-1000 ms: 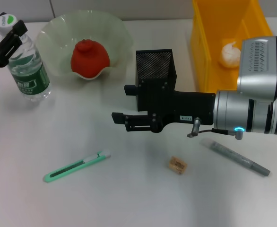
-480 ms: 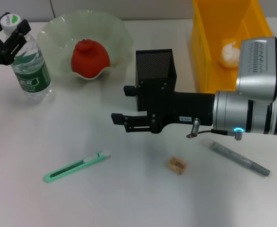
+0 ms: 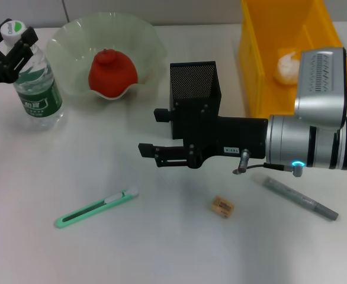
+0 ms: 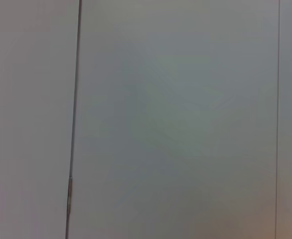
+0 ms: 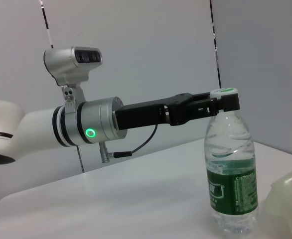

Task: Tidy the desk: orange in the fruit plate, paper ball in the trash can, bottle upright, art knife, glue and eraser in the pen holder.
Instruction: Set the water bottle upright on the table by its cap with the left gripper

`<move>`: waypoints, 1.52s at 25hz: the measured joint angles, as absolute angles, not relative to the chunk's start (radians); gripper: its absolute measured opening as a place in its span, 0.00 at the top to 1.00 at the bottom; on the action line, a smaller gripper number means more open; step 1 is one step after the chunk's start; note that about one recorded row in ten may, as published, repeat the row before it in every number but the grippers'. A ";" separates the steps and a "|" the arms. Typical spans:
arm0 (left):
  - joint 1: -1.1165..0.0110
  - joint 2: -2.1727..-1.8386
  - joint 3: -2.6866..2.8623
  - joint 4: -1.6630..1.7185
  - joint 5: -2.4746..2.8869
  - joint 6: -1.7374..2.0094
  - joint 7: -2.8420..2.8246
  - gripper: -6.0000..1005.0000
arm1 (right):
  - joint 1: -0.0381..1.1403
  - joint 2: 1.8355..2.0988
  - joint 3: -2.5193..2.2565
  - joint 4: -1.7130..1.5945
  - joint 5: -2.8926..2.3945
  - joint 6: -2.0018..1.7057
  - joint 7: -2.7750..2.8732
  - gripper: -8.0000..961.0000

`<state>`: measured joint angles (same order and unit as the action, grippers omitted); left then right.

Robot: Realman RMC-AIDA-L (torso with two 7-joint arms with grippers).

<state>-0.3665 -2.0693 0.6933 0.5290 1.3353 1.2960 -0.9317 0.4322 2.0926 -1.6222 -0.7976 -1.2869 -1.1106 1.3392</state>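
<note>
From the head camera, the bottle (image 3: 36, 80) stands upright at the far left of the white desk (image 3: 161, 236), beside the pale green fruit plate (image 3: 67, 44) that holds the orange (image 3: 112, 72). The left gripper (image 3: 6, 47) sits at the bottle's white cap, its fingers (image 3: 21, 48) on either side of the neck; whether they press on it or have let go I cannot tell from here. The right gripper (image 3: 150, 152) hovers empty over mid-desk in front of the black mesh pen holder (image 3: 194, 83), its fingers spread. The paper ball (image 3: 287, 66) lies in the yellow bin (image 3: 262, 59). Not yet put away are the green art knife (image 3: 96, 208), the tan eraser (image 3: 222, 206) and the grey glue stick (image 3: 301, 198), all lying flat and well apart.

The knife looks light, stiff and thin, so it lies close to the surface; a hold across the middle of its narrow body seems safest. The eraser is small and probably grippy. The glue stick is round and may roll.

The left wrist camera shows only a plain grey wall (image 4: 176, 119) with thin vertical seams.

The right wrist camera looks across the desk at the left gripper (image 5: 224, 102) beside the bottle (image 5: 231, 172) cap; the grip there is not clear either. The bottle is thin clear plastic, likely to dent and tip easily. The desk is smooth and matte.
</note>
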 joint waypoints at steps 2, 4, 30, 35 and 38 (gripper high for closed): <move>-0.367 -2.069 0.693 0.524 1.335 1.296 -0.924 0.54 | 0.435 2.093 -1.623 -0.791 -1.284 -1.111 1.339 0.17; -0.369 -2.069 0.693 0.509 1.335 1.293 -0.908 0.54 | 0.436 2.093 -1.623 -0.786 -1.279 -1.111 1.339 0.17; -0.364 -2.069 0.693 0.505 1.312 1.285 -0.906 0.53 | 0.436 2.092 -1.635 -0.781 -1.273 -1.118 1.338 0.17; -0.363 -2.069 0.696 0.505 1.312 1.285 -0.907 0.53 | 0.436 2.092 -1.635 -0.779 -1.273 -1.118 1.338 0.18; -0.364 -2.069 0.697 0.505 1.312 1.285 -0.909 0.53 | 0.436 2.092 -1.635 -0.778 -1.273 -1.118 1.338 0.18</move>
